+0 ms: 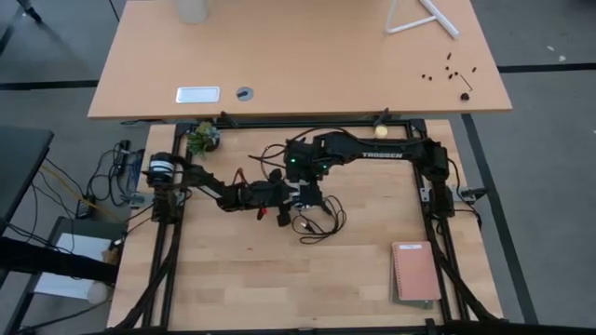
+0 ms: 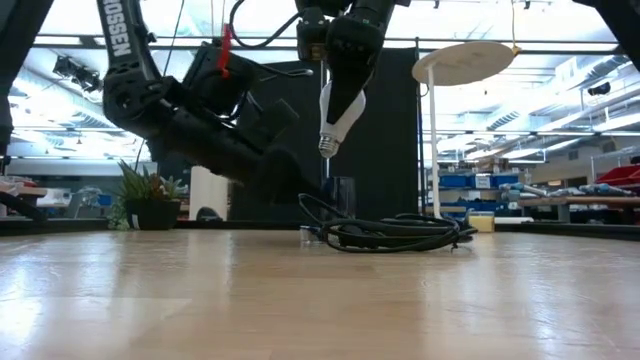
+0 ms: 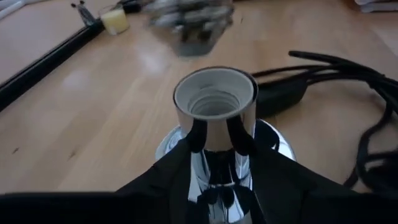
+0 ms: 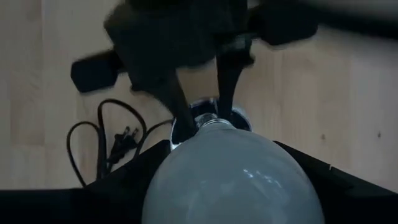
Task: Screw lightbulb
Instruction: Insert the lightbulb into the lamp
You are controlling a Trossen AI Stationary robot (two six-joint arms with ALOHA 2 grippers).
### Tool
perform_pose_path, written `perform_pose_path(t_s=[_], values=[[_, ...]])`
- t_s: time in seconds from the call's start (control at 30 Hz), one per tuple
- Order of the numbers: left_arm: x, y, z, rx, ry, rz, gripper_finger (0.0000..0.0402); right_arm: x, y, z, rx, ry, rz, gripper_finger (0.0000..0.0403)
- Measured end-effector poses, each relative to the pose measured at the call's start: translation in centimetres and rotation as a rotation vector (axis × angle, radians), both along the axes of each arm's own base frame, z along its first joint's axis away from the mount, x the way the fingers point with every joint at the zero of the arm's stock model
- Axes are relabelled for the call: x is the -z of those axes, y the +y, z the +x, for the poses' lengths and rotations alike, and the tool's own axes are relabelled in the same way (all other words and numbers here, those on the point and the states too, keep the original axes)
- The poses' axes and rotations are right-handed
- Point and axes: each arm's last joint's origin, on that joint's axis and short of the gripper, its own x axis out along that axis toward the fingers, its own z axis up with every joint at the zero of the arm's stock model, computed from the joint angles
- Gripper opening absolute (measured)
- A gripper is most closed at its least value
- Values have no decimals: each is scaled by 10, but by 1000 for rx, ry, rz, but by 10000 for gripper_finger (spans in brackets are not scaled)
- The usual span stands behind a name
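The lightbulb [image 2: 337, 112] is white and pear-shaped. It hangs in the air with its silvery screw base [image 2: 325, 146] pointing down, and my right gripper [image 2: 342, 92] is shut on it. Below it, the chrome socket [image 3: 214, 99] shows a white threaded mouth facing up, with my left gripper [image 3: 217, 140] shut on it low over the table. In the right wrist view the bulb [image 4: 233, 177] fills the foreground, with the socket [image 4: 208, 111] right beyond its base. The socket's black cord [image 2: 395, 235] lies coiled on the table. My left gripper pinches the socket's chrome neck [image 3: 216, 140] between its two fingers, just under the open mouth. The fingers come low and slanting from the table's left. The mouth faces up, and the wide chrome disc [image 3: 277, 142] sits below the fingers. My right gripper holds the bulb's white glass body [image 2: 345, 100] between its two fingers, coming steeply from above. The bulb hangs slightly tilted, screw base lowest. It is clear of the table and a short way above the socket.
A pink notebook [image 1: 414, 272] lies at the near right of the table. A small potted plant [image 1: 203, 138] stands at the far left corner, with a yellowish candle in a glass near the far edge. The cord's loops [image 1: 318, 220] spread just in front of the grippers. A second table [image 1: 298, 56] stands beyond.
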Motion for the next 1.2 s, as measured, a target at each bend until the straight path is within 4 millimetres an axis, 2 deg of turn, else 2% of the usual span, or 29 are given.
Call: perform_pose_path(t_s=[0.17, 0.47, 0.7, 0.8, 1.03, 1.2], values=[[-2, 0, 2, -1, -6, -19, 142, 10, 2, -4, -7, 52, 24, 268], [-1, 0, 5, -10, -19, -43, 140, 26, 2, -10, -63, 121, 15, 268], [-3, 0, 6, -21, -35, -66, 143, 28, -1, -10, -76, 116, 10, 268], [-4, -3, 6, -11, -42, -59, 161, 28, -2, -10, -76, 113, 10, 268], [-8, -3, 8, 2, -76, -30, 238, 40, -2, -11, -62, 127, 19, 268], [1, -3, 13, 9, -106, -10, 248, 43, -3, -12, -38, 138, 28, 268]])
